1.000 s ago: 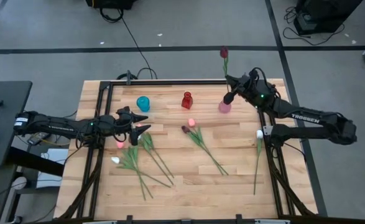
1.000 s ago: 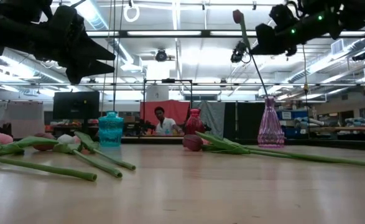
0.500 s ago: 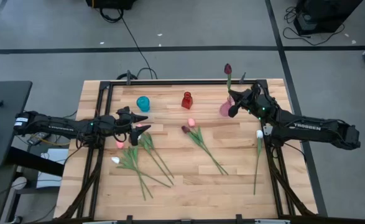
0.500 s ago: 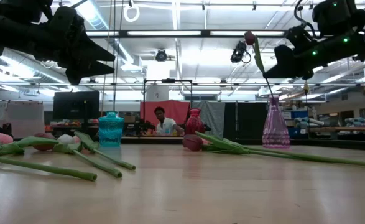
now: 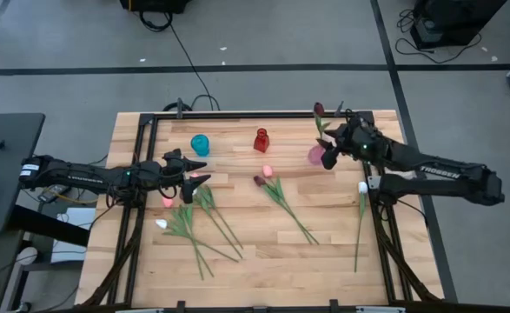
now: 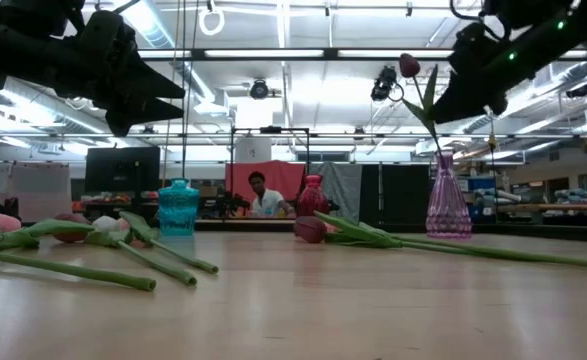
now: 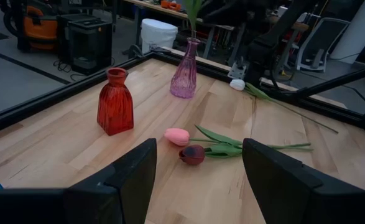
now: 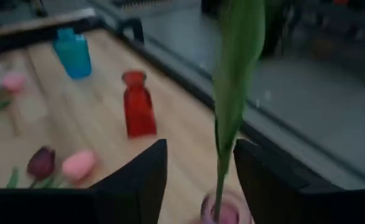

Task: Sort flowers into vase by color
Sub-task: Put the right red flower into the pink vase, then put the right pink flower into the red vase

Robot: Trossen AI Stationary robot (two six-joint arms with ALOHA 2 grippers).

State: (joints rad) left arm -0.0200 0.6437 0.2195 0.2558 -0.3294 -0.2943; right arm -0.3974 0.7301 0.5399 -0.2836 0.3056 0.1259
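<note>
Lowered since before, maroon tulip [image 6: 410, 66] stands in pink vase [image 6: 448, 205]; right tool [image 5: 328, 156] released.

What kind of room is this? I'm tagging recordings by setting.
Probably a robotics lab or workshop: a framed wooden table on grey concrete floor marked with tape, ceiling strip lights over open space, and a person seated among monitors behind.

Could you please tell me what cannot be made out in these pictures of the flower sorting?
- Pink vase: in the high view the right gripper covers part of it.
- Maroon tulip: its head is cut off in both wrist views.
- Left flower pile: stems overlap; count unclear.
- Person: too small in the low view.
</note>
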